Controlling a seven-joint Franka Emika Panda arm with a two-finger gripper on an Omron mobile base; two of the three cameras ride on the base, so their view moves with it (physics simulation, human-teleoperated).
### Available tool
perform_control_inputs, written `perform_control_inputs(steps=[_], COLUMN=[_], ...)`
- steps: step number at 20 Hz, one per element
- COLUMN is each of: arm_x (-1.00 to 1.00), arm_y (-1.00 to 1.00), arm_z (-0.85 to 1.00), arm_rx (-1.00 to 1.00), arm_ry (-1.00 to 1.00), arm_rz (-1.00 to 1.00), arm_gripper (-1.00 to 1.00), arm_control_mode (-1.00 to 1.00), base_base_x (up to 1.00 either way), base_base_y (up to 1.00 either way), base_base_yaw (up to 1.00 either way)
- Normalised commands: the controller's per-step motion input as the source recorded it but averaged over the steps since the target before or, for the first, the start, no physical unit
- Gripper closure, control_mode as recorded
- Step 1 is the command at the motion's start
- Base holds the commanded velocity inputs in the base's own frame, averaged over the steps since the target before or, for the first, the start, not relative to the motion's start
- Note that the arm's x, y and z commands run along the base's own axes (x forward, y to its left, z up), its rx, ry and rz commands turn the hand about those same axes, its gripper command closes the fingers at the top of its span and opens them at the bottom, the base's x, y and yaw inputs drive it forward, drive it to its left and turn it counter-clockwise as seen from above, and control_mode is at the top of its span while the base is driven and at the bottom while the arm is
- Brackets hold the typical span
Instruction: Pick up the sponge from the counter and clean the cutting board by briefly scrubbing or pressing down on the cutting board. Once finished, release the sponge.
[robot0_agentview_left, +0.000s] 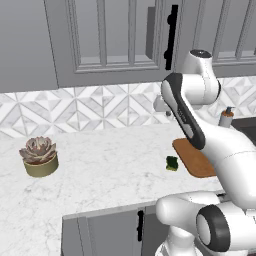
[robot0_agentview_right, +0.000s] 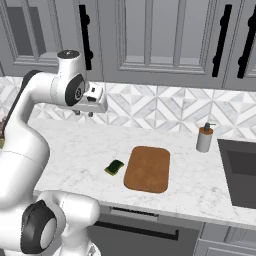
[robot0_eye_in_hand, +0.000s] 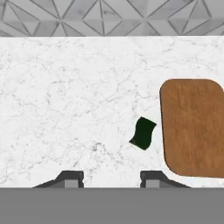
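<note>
The sponge (robot0_agentview_right: 115, 167), a small dark green block with a yellow edge, lies on the white marble counter (robot0_agentview_right: 75, 150) just left of the cutting board (robot0_agentview_right: 147, 168). That board is flat, orange-brown, with rounded corners. My gripper (robot0_agentview_right: 83, 114) hangs high above the counter, to the left of the sponge, open with nothing between its fingers. In the hand view the sponge (robot0_eye_in_hand: 143, 133) sits ahead and right of the gripper (robot0_eye_in_hand: 110, 179), with the board (robot0_eye_in_hand: 192, 127) at the right edge. In the left base view my arm covers part of the board (robot0_agentview_left: 197, 162), and the sponge (robot0_agentview_left: 172, 163) lies beside it.
A soap dispenser (robot0_agentview_right: 204, 138) stands behind the board's right side, next to a dark sink (robot0_agentview_right: 240, 170). A potted pinkish succulent (robot0_agentview_left: 39, 156) sits far left on the counter. The tiled back wall (robot0_agentview_right: 150, 110) and upper cabinets rise behind.
</note>
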Motion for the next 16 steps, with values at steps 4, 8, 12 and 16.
perform_control_inputs(steps=[4,8,12,16], arm_x=[-0.08,-0.04,0.00,0.09], arm_y=[0.00,0.00,-0.22,-0.43], arm_z=[0.00,-0.61,-0.91,-0.99], arm_rx=[0.00,0.00,0.06,0.20], arm_ry=[0.00,0.00,0.01,0.07], arm_rz=[0.00,-0.05,-0.42,-0.44], arm_gripper=[-1.00,-1.00,-1.00,-1.00], arm_control_mode=[-1.00,-1.00,-1.00,-1.00], base_base_x=[0.00,0.00,0.00,0.00], base_base_y=[0.00,0.00,0.00,0.00], base_base_yaw=[0.00,0.00,0.00,0.00])
